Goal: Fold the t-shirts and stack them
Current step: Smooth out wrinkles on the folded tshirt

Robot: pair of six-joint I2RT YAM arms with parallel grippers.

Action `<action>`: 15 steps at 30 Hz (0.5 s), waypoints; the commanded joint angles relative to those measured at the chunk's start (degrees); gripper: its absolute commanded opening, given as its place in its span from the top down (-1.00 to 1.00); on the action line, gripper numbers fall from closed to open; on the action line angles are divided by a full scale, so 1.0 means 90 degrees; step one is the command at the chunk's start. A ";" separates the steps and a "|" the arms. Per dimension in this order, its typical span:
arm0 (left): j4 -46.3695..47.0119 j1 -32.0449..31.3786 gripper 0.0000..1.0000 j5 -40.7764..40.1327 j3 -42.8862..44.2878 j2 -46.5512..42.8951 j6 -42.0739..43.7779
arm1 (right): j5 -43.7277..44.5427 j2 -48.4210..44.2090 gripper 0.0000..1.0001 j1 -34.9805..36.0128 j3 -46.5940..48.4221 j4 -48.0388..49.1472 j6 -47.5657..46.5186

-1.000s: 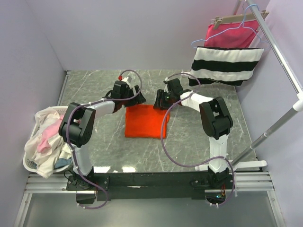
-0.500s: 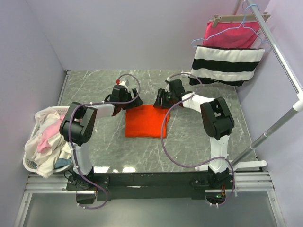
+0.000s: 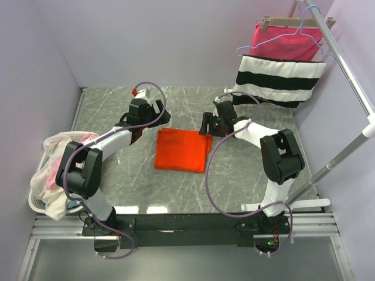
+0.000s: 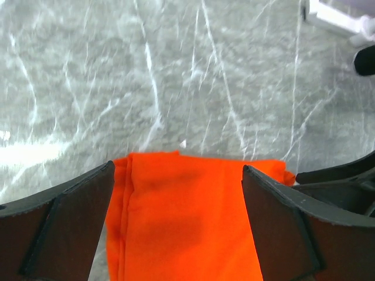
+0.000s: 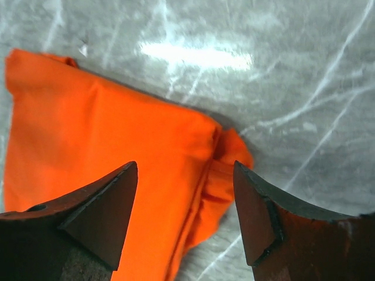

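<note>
Basket (image 3: 34, 204): at the worktop's (image 3: 120, 181) near left edge, heaped with cream-white and pale pink t-shirts (image 3: 54, 161).
Orange-red t-shirt (image 3: 180, 150): folded flat, mid-worktop, lying loose.
My left gripper (image 4: 177, 170): jaws wide apart, empty, by the shirt's far left corner.
My right gripper (image 5: 185, 165): jaws apart, empty, at its far right corner; seemingly just above the cloth.
Striped cloth (image 3: 280, 79): hanging beyond the far right corner.

orange-red t-shirt (image 3: 180, 150): 1 | laundry basket (image 3: 34, 204): 1 (clothes (image 3: 55, 170) heaped, uncountable) | striped cloth (image 3: 280, 79): 1
</note>
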 commanded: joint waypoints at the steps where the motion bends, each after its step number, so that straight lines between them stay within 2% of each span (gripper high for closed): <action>1: -0.0065 -0.0011 -0.90 0.0214 -0.0368 -0.0138 -0.0059 | 0.0056 -0.0066 -0.46 -0.0040 0.0122 -0.0426 -0.0171; 15: 0.0140 -0.0011 -0.86 0.0527 -0.0710 0.0272 -0.0186 | -0.0784 0.0286 -0.44 -0.0020 -0.0161 -0.0123 0.0121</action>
